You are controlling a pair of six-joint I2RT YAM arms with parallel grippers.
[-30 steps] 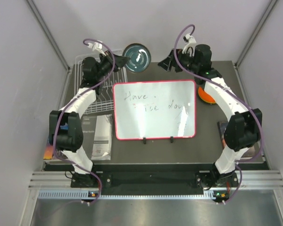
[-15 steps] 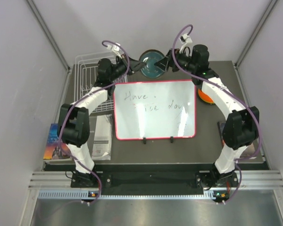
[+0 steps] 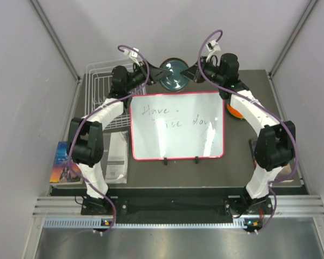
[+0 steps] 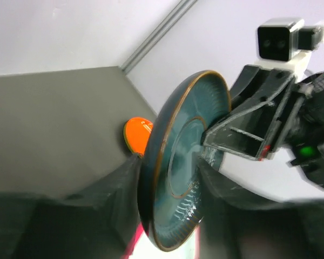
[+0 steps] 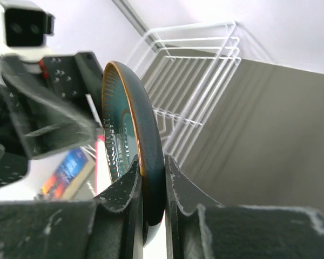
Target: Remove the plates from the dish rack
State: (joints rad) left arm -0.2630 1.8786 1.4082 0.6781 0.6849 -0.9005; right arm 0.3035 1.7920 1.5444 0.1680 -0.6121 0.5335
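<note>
A teal-blue plate (image 3: 173,75) hangs on edge in the air behind the whiteboard, between my two grippers. My right gripper (image 5: 151,167) is shut on its rim, one pad on each face of the plate (image 5: 132,129). My left gripper (image 4: 170,178) stands open around the opposite edge of the plate (image 4: 183,167), with a gap on its front face. In the top view the left gripper (image 3: 154,73) is left of the plate and the right gripper (image 3: 190,72) is right of it. The white wire dish rack (image 3: 100,89) sits at the back left, and I see no plates in it. An orange plate (image 3: 236,110) lies at the right.
A pink-framed whiteboard (image 3: 177,125) with writing fills the table's middle. Printed papers (image 3: 116,156) and a colourful book (image 3: 62,162) lie at the front left. A dark object (image 3: 254,147) sits at the right edge. Walls close in on three sides.
My left arm carried the teal-blue plate from beside the rack to the right. My right gripper moved in and shut on its rim. My left jaws then opened.
</note>
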